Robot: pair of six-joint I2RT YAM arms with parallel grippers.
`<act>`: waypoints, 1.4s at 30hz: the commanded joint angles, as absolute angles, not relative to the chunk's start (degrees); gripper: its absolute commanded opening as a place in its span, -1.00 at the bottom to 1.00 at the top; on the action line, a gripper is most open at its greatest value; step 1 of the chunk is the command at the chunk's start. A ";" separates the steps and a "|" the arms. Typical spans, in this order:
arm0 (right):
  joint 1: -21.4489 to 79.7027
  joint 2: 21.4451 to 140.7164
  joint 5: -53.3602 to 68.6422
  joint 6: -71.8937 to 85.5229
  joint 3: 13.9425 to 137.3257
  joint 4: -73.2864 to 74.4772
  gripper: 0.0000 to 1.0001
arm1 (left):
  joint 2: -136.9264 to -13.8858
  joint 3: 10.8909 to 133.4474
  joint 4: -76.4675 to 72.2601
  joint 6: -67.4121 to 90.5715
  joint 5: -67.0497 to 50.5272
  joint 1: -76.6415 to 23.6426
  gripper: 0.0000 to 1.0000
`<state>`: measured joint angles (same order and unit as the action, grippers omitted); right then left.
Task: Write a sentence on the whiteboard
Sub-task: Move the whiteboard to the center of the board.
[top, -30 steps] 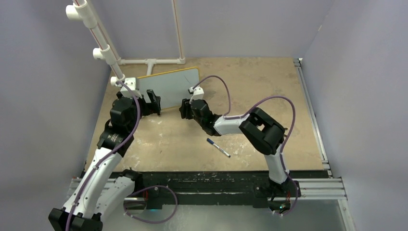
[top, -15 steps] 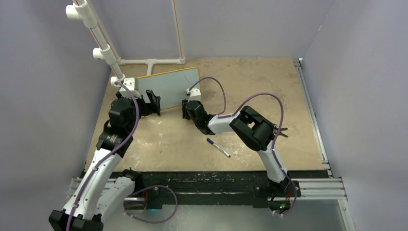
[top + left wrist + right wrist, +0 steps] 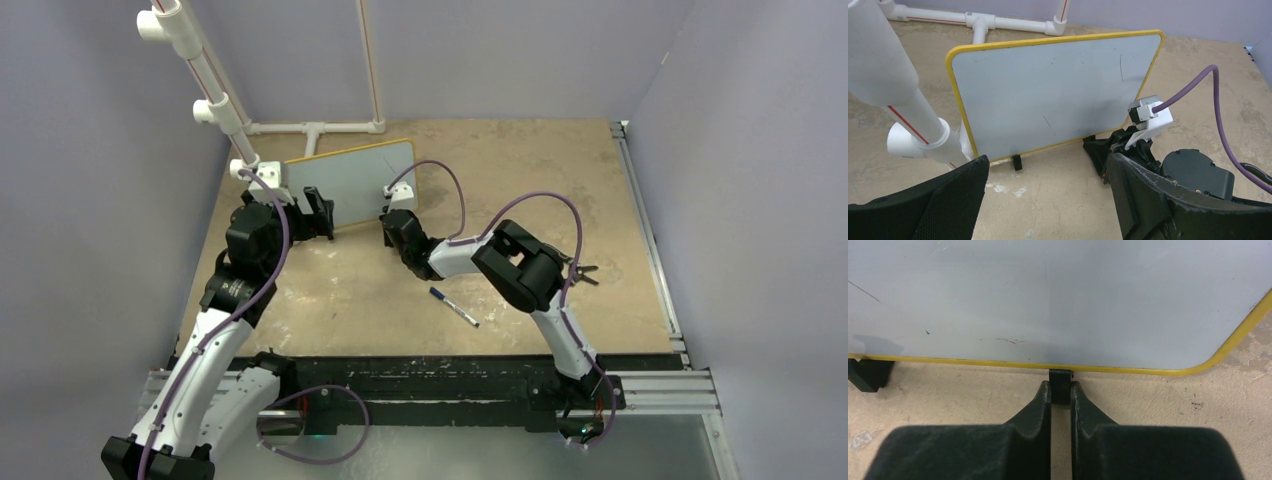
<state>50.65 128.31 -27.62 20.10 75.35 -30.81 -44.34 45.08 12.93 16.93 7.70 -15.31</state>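
The whiteboard (image 3: 350,180) stands upright at the back left of the table, yellow-framed, on small black feet. Its face (image 3: 1058,95) carries only faint stray marks; no sentence shows on it. My right gripper (image 3: 1060,390) sits low at the board's bottom right edge, shut on one black foot (image 3: 1060,377), which is pinched between the fingertips. From above, the right gripper (image 3: 388,222) touches the board's lower right corner. My left gripper (image 3: 1048,170) stands open in front of the board's lower left part (image 3: 318,212), holding nothing. A blue marker (image 3: 455,307) lies on the table, apart from both grippers.
A white PVC pipe frame (image 3: 200,80) rises beside the board's left end, close to my left gripper (image 3: 898,100). The board's other foot (image 3: 1017,162) rests on the tabletop. A metal rail (image 3: 650,240) runs along the table's right edge.
My right gripper moved in toward the board's bottom right edge and shut on the black foot. The left arm, the board and the marker stayed put.
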 commanded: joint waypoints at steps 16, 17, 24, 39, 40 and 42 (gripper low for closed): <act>50.98 110.33 -32.95 25.12 51.14 -30.13 -1.00 | -44.37 43.69 8.53 16.34 -1.11 -14.85 0.74; 50.98 109.38 -33.30 25.60 49.60 -29.91 -1.00 | -44.50 43.62 8.45 16.35 -1.19 -14.85 0.74; 50.98 103.13 -34.96 29.35 41.02 -28.11 -1.00 | -45.06 43.68 8.35 16.26 -1.73 -14.82 0.74; 51.57 84.14 -30.80 28.30 33.73 -18.81 -0.01 | -48.00 43.61 8.26 16.30 -4.48 -14.85 0.75; 51.59 82.07 -29.06 27.93 33.14 -17.91 0.04 | -48.19 43.52 8.22 16.22 -4.80 -14.85 0.75; 51.68 78.35 -24.51 27.13 32.51 -15.26 0.07 | -48.67 43.59 8.24 16.02 -5.46 -14.85 0.75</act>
